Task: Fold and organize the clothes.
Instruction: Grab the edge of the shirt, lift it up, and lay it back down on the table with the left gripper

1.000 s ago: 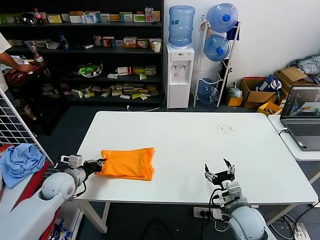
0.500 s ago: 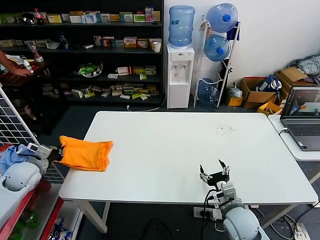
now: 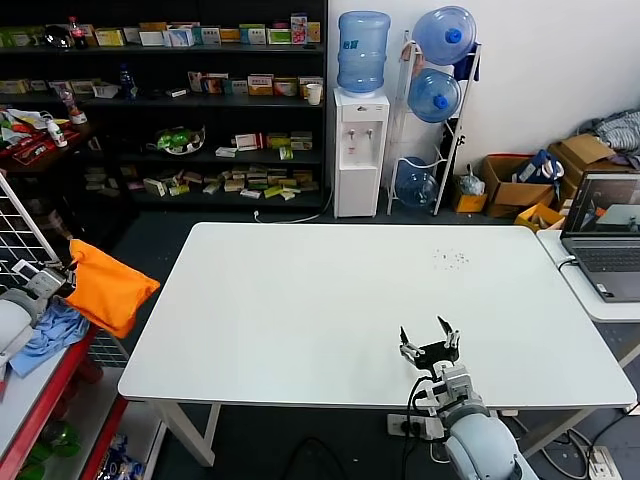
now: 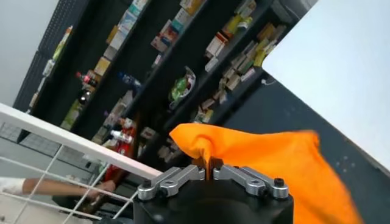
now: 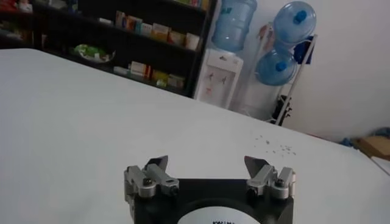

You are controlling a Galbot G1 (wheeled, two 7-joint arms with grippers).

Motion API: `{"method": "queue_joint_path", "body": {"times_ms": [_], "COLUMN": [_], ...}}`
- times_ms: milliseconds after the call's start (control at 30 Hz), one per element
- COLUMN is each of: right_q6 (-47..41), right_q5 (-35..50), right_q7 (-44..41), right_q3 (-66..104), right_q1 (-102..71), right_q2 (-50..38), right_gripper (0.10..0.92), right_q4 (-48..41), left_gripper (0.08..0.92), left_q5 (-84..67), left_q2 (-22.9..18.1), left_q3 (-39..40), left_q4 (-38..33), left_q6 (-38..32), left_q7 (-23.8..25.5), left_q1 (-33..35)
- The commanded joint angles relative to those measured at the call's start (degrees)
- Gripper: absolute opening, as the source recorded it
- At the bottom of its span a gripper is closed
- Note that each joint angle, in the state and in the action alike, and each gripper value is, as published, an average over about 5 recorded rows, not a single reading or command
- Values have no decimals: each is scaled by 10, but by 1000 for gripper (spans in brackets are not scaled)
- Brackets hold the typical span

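Off the table's (image 3: 300, 300) left edge, at about nine o'clock in the head view, the left gripper's (image 3: 62, 277) fingers (image 4: 183, 176) are pinched together on a bunched corner of the orange T-shirt (image 3: 105, 285); the wrist view shows the cloth (image 4: 268, 164) squeezed into the narrow slot between the two pads. The folded shirt hangs from that grip, drooping toward four o'clock, clear of the tabletop and just above a light blue cloth (image 3: 50, 330) that lies on a red-edged rack (image 3: 55, 390). A white wire grid (image 3: 25, 225) stands at eleven o'clock from the gripper. At six o'clock on the table, near its front edge, the right gripper (image 3: 429, 338) waits with its fingers (image 5: 155, 167) spread wide and nothing between them, held just over the bare white surface. Behind the table, at twelve o'clock, stand dark shelves (image 3: 180, 110) of boxes and a water dispenser (image 3: 359, 120); a laptop (image 3: 603, 225) sits at three o'clock.
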Motion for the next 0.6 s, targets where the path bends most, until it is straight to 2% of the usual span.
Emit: {"method": "queue_joint_path", "body": {"times_ms": [33,167,300,500,600], "right_q6": [-1,-1,0,1,1], "right_q5": [-7,-13,-18,-25,-31], "right_q7": [2,3,3,1,1], "right_q3": [-4,-4,-2,6,10], "right_q1": [-3,-7,-13,-23,-27], "right_q2": [11,17,18,18,17], "right_gripper": [823,823,823,823,823], "right_q4": [4,5,7,14,16], "left_gripper": [128,128,128,128,128], "left_q5": [30,-10,-76,-242,-307], "left_q2": [-23,-61,-83,-99,-120], "left_q3": [14,16,15,9,8], "left_q4": [-32,-59,-100,-198,-241], "left_q6": [9,27,52,92,105], "left_q7": [-7,-24,-51,-130,-175], "left_q1": [-6,2,11,31,43]}}
